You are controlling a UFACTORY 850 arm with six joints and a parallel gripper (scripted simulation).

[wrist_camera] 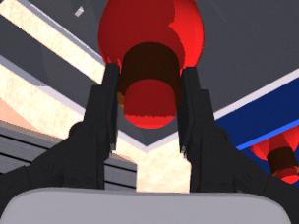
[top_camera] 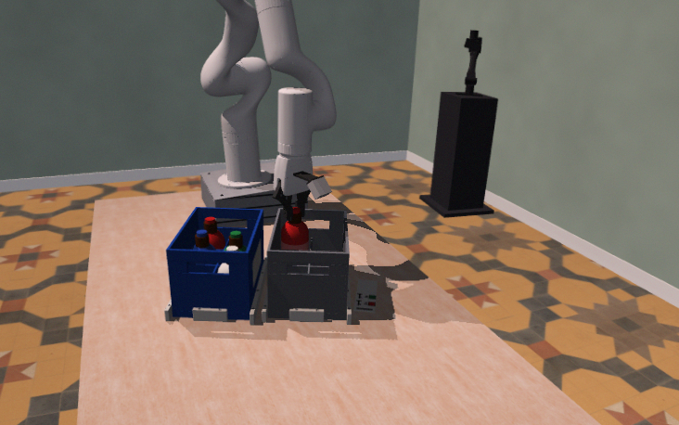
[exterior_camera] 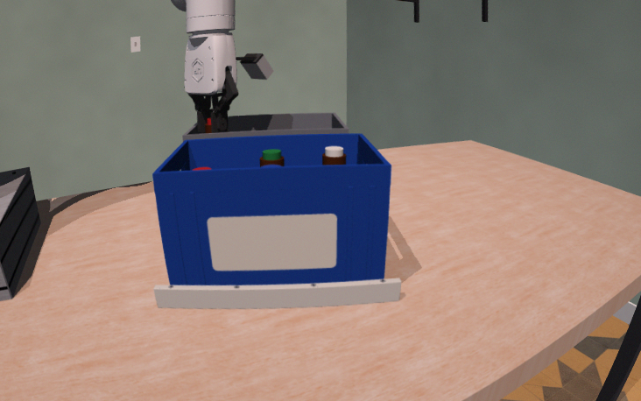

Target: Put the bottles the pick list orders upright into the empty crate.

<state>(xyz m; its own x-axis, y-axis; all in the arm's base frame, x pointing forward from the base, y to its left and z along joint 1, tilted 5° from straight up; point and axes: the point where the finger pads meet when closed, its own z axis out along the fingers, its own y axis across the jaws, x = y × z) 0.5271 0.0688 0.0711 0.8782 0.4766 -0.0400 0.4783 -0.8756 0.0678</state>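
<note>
My gripper (top_camera: pixel 296 211) (exterior_camera: pixel 210 125) (wrist_camera: pixel 149 83) is shut on the neck of a red-capped red bottle (top_camera: pixel 294 235) (wrist_camera: pixel 148 25), upright inside the grey crate (top_camera: pixel 307 292) (exterior_camera: pixel 312 122), in its back corner towards the blue crate. Whether its base touches the crate floor is hidden. The blue crate (top_camera: pixel 210 290) (exterior_camera: pixel 274 193) holds bottles with a red cap (top_camera: pixel 210 221) (wrist_camera: pixel 286 175), a blue cap (top_camera: pixel 201 234), a green cap (top_camera: pixel 235 235) (exterior_camera: pixel 271 154) and a white cap (top_camera: pixel 231 248) (exterior_camera: pixel 334 151). The pick list (top_camera: pixel 366 288) shows green and red marks; its counts are too small to read.
Both crates stand level side by side, with pale guide strips (top_camera: pixel 210 314) (exterior_camera: pixel 278 296) at their feet. The blue crate's near wall stands close to the grey crate's wall. The robot base (top_camera: pixel 235 192) is behind the crates.
</note>
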